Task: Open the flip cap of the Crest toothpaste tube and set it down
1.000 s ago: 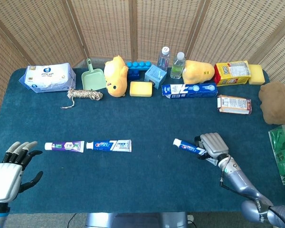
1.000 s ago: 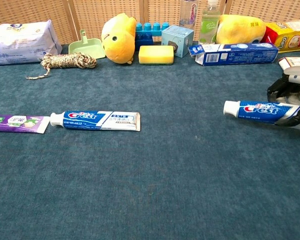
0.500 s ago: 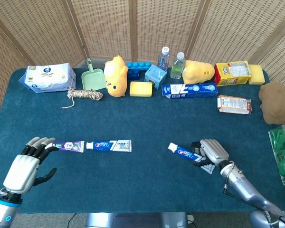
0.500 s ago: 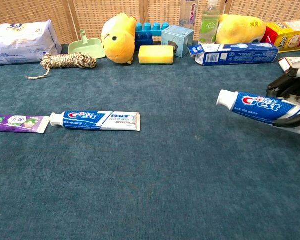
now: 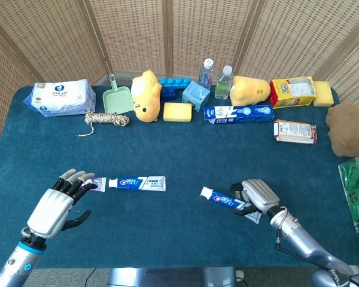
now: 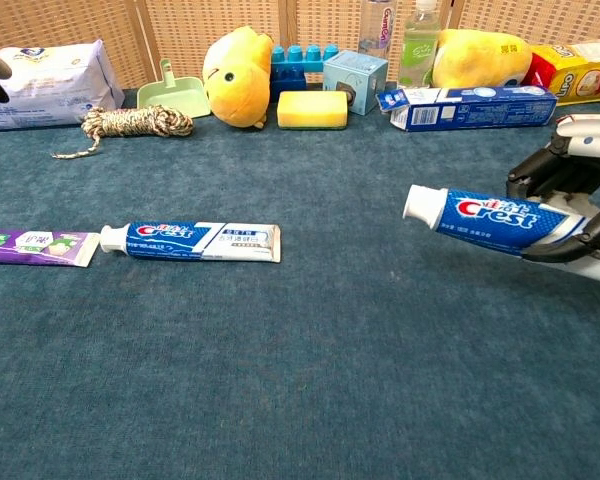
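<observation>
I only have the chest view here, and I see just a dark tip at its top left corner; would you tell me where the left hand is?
Observer: In the head view the left hand hangs near the table's front left, fingers spread, holding nothing. Its fingertips overlap the left end of the purple toothpaste tube; I cannot tell whether they touch.
Operator: Thank you. What lies right of the right hand, beyond my frame?
Observer: The right hand grips the Crest toothpaste tube, and a green basket sits at the table's right edge beyond it.

Blue Crest toothpaste tube [image 6: 500,220] — white cap shut — held tilted above table.
</observation>
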Controlling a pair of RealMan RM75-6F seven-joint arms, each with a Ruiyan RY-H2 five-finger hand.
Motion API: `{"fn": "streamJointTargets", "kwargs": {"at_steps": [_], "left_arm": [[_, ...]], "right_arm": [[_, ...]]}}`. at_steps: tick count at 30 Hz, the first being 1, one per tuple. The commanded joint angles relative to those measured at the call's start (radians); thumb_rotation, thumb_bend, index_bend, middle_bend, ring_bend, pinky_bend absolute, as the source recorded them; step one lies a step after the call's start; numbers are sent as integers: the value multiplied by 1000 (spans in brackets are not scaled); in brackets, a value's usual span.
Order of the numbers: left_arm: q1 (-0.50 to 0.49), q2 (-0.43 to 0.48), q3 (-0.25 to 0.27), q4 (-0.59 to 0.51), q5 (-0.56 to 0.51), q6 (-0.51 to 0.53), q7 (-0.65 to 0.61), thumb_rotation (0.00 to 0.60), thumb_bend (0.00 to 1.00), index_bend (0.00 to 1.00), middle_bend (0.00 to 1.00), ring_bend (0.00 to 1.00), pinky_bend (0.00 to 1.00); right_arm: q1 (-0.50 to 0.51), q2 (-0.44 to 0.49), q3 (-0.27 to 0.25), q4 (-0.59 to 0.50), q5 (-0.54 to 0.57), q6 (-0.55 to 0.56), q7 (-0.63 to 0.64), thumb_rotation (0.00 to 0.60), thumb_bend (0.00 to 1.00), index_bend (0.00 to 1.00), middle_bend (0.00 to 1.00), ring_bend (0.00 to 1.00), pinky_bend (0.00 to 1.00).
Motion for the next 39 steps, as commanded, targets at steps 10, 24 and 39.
{"fn": "streamJointTargets", "kwargs": {"at_steps": [10,24,39], "left_arm": [[7,-10,9,11,-6,27,3,600,230,250,197,160,126],[-7,-13,12,11,-14,18,15,600,229,250,197,160,126],[-115,-61,-19,25,-23,-105,46,600,230,256,194,160,134]], "right_arm": [[-48,-156,3,127,-60,227,-357,600,383,871,785,731,785],[-39,-130,11,90,10,153,-280,600,380,872,785,732,785],[41,52,34,-111,67,-106,65,600,385,872,785,732,785]]}}
